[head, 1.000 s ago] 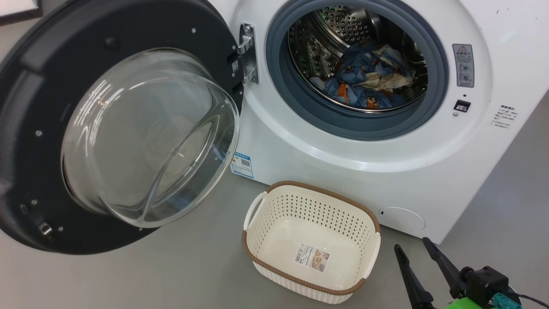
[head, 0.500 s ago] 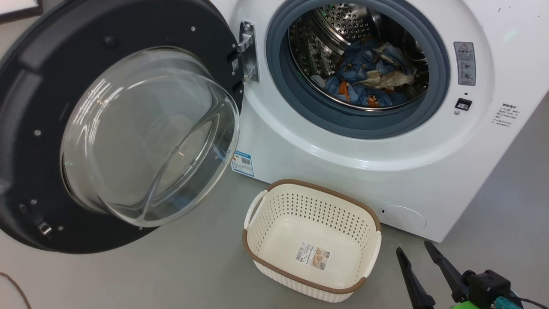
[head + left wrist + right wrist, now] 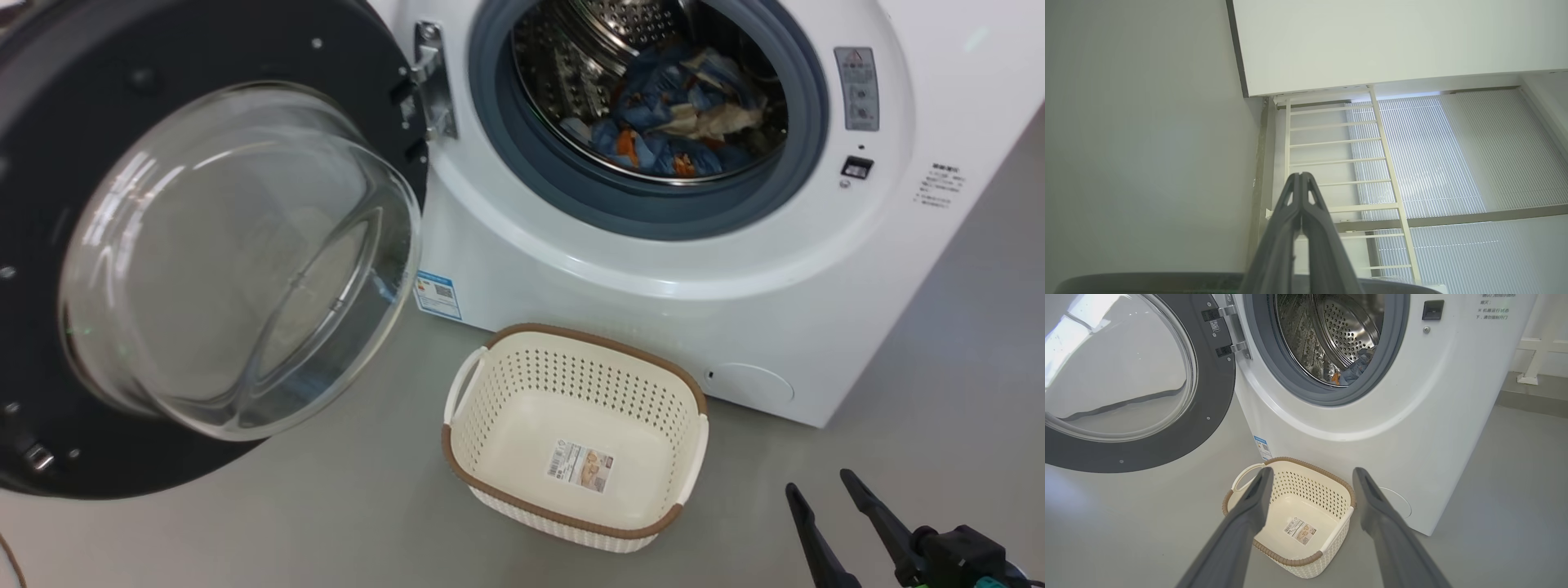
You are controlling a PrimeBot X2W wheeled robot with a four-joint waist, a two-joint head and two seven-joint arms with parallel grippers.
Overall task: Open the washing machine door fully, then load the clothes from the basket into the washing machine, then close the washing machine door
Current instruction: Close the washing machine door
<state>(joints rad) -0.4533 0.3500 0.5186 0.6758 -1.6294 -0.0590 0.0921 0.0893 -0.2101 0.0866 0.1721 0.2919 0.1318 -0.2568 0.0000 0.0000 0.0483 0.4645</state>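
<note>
While the round glossy black washing machine door [image 3: 237,261] hangs wide open, the light blue bear-printed clothes [image 3: 669,122] lie in the steel perforated drum [image 3: 571,57] of the white washing machine [image 3: 620,278]. The cream perforated plastic basket [image 3: 571,339] stands on the floor before it, a label sticker [image 3: 580,466] on its bare bottom. The right gripper [image 3: 818,482] is spread; the left gripper [image 3: 1301,174] is pressed together.

The right gripper [image 3: 1312,470], jaws spread apart, hangs beside the basket [image 3: 1286,561] standing before the washing machine [image 3: 1372,428].
</note>
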